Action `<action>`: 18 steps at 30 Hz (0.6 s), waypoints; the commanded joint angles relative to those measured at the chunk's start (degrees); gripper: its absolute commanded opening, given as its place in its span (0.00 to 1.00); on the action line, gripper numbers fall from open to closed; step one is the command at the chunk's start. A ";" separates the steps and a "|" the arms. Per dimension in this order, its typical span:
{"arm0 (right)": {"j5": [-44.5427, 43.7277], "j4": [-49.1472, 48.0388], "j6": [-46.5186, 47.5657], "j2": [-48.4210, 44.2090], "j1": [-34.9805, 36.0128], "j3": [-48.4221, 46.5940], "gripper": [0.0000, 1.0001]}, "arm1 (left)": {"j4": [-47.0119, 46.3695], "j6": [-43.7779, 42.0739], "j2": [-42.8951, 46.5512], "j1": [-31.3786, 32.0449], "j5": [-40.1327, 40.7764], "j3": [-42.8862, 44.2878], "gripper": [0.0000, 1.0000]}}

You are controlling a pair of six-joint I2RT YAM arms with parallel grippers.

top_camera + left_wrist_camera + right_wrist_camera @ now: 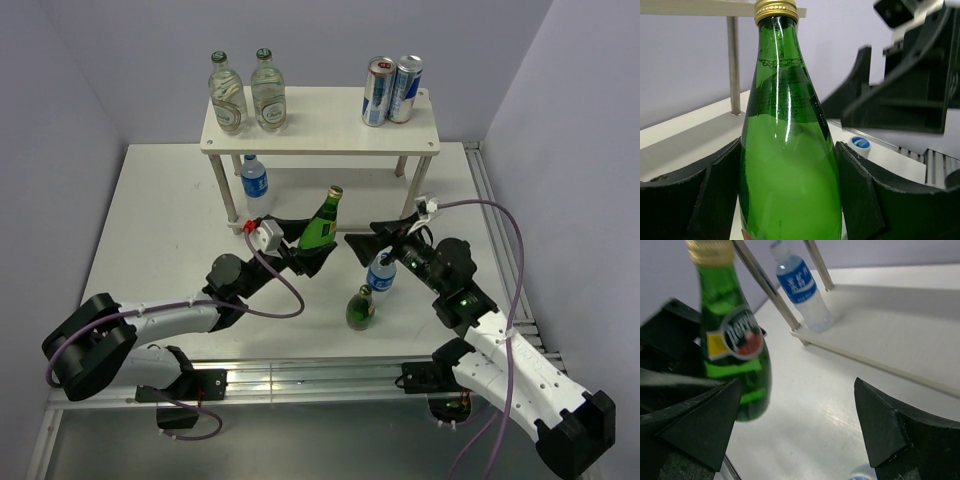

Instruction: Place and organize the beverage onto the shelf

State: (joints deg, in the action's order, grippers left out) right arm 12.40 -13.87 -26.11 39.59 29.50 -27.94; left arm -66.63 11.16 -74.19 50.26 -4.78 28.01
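Observation:
My left gripper (308,246) is shut on the lower body of a green glass bottle (321,222) with a gold cap, held upright in front of the shelf (320,120). In the left wrist view the bottle (790,165) fills the gap between both pads (862,200). My right gripper (380,243) stands open just to its right, nothing between its fingers (890,430); the green bottle (735,355) shows beyond its left finger. Below it stands a small blue-capped water bottle (381,272). A second green bottle (360,308) stands nearer the front.
On the shelf top stand two clear glass bottles (247,92) at the left and two cans (392,90) at the right. A blue-labelled water bottle (802,290) stands on the lower board (890,340). Purple walls close in the sides and back.

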 commanded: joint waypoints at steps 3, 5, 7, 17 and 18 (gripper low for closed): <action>2.36 -5.73 -0.61 0.13 0.47 -6.15 1.00 | -17.13 2.11 3.18 0.01 -3.66 0.21 0.00; 2.62 -6.17 -0.87 0.83 0.39 -7.47 1.00 | -17.74 2.55 2.91 0.01 -3.84 -0.15 0.00; 2.98 -6.35 -0.87 2.49 0.39 -9.05 1.00 | -19.06 2.99 2.56 0.01 -4.28 -0.41 0.00; 4.38 -17.49 -5.79 12.08 0.39 -9.94 1.00 | -20.82 5.01 1.60 -0.07 -6.30 -0.24 0.00; 4.30 -18.47 -6.06 13.56 0.39 -10.02 1.00 | -20.82 5.01 1.60 0.01 -6.65 -0.41 0.00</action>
State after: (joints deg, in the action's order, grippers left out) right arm 16.01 -24.99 -30.20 50.94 29.50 -36.01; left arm -66.11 14.31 -73.97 50.26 -9.43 25.96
